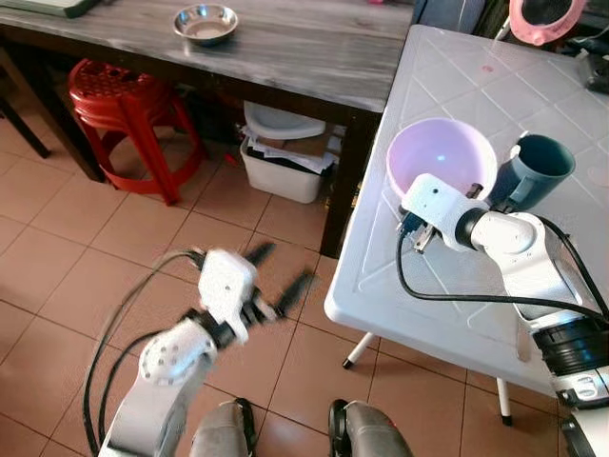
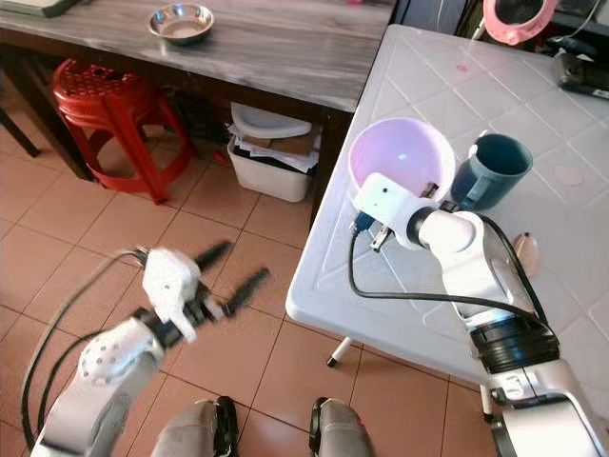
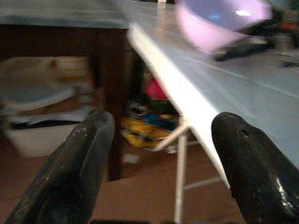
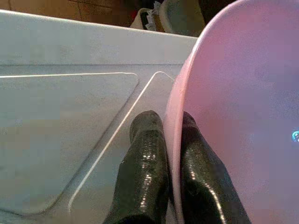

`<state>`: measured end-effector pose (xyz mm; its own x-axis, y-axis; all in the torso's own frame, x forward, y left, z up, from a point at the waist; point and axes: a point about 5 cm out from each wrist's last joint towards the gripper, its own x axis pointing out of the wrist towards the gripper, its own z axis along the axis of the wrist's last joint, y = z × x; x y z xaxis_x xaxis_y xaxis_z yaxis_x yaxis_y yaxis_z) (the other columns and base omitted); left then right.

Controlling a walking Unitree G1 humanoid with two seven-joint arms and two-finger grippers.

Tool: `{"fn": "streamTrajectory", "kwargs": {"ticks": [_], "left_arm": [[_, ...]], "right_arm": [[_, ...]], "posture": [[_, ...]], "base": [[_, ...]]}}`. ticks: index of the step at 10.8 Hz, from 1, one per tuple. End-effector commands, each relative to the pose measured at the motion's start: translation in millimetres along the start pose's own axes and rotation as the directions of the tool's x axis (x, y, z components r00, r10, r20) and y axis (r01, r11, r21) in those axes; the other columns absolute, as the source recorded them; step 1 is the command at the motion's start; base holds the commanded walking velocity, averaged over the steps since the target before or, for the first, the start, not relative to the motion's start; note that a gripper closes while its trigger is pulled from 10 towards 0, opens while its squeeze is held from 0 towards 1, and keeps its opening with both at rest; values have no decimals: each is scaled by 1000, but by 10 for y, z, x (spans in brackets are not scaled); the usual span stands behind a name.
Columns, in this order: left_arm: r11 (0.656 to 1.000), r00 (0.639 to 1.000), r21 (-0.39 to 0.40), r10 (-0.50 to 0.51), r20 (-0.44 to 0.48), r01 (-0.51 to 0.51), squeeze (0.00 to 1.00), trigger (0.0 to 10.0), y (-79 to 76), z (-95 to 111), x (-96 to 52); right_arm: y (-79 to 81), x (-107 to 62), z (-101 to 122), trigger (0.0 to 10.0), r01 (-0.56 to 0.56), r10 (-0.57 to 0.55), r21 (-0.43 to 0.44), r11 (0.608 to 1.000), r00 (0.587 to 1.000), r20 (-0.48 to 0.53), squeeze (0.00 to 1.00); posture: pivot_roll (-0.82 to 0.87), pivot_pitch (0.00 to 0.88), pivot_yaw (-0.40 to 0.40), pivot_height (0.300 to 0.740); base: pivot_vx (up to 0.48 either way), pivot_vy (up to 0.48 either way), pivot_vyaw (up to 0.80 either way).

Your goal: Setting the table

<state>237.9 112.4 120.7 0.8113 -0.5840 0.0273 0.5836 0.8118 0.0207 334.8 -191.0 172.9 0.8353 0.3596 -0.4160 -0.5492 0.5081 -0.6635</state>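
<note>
Item 1. My left gripper (image 1: 276, 286) hung over the tiled floor (image 1: 76, 276), short of the white table's (image 1: 457, 314) near edge, fingers spread apart and holding nothing. It was blurred in the head views.

Item 2. My right gripper (image 4: 172, 140) lay on the white table, ahead and to the right of the left one. Its two fingers (image 4: 145, 158) were closed on the rim of the pink bowl (image 1: 440, 157), one finger outside the wall and one inside. The bowl sat on the table near the corner. To do this step well, I judged the pinch should stay square on the rim and the bowl be lifted level, since a thin wall held at one point would tend to tip away from the grip.

Item 3. Pink bowl: nothing to be seen inside it.

Item 4. Dark teal mug (image 1: 533, 171), just beside the bowl on the far right of my right gripper, upright, mouth up. Contents could not be told. It was close enough to be knocked when the bowl moved.

Item 5. White bin (image 1: 285, 157), beyond the left gripper under the wooden table (image 1: 314, 48), holding paper and cardboard scraps.

Item 6. Red stool (image 1: 124, 105), to the left of the bin.

Item 7. Steel bowl (image 1: 205, 23), farthest, on the wooden table; it looked empty.
</note>
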Motion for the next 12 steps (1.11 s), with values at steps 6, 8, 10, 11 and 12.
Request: {"fn": "streamTrajectory", "kwargs": {"ticks": [6, 8, 10, 11, 12], "left_arm": [[926, 924, -12, 378, 54, -378, 0, 10000, 297, 8, 4], [899, 894, -3, 437, 97, -438, 0, 10000, 373, 120, 78], [882, 876, 17, 466, 121, -471, 0, 10000, 471, 156, 66], [878, 871, 8, 473, 130, -478, 0, 10000, 501, 176, 66], [879, 872, 12, 471, 133, -477, 0, 10000, 504, 189, 76]], "right_arm": [[392, 115, 239, 10000, 247, -356, 383, 890, 901, 247, 0], [330, 61, 417, 10000, 288, -447, 433, 854, 832, 328, 0], [296, 28, 444, 10000, 314, -503, 480, 819, 795, 339, 0], [312, 32, 498, 10000, 325, -534, 512, 795, 775, 338, 0], [315, 33, 512, 10000, 335, -548, 522, 785, 767, 332, 0]], "posture": [[-33, 187, -10, 740], [-32, 189, -15, 740], [-28, 193, -17, 740], [-29, 194, -13, 740], [-28, 190, -11, 740]], "base": [[0, 236, 0], [0, 465, 0], [0, 448, 0], [364, 315, 0], [435, 0, 0]]}}
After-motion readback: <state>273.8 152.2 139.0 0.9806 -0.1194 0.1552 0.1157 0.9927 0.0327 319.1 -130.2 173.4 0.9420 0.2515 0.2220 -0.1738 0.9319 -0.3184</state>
